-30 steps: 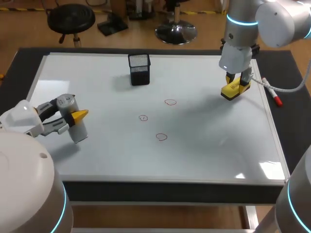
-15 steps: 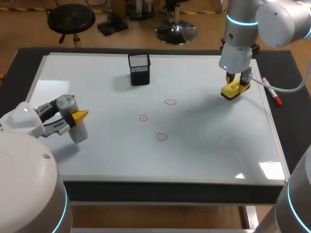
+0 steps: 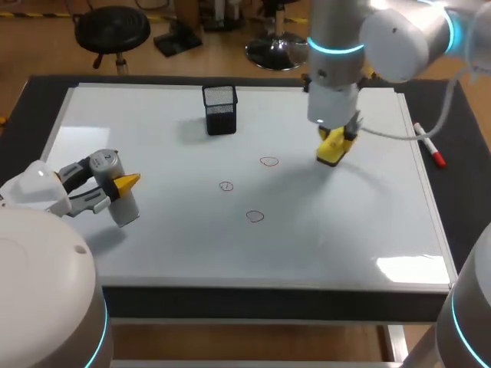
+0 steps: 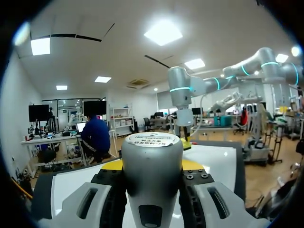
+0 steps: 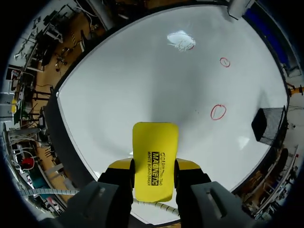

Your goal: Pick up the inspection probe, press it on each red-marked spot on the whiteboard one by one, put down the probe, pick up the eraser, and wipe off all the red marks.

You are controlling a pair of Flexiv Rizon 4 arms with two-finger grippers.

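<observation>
Eraser point(image 5: 154, 152) gripped by right hand point(image 5: 154, 165), probe point(image 4: 152, 156) by left hand point(image 4: 152, 167).

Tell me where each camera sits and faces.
Head view: fixed above and behind, looking down on the whiteboard; left gripper and right gripper show.
Left wrist view: on that wrist, facing across the table; fingers hold the inspection probe.
Right wrist view: on that wrist, facing down; fingers hold the eraser.
Shared: head and right wrist views both show the red marks.
</observation>
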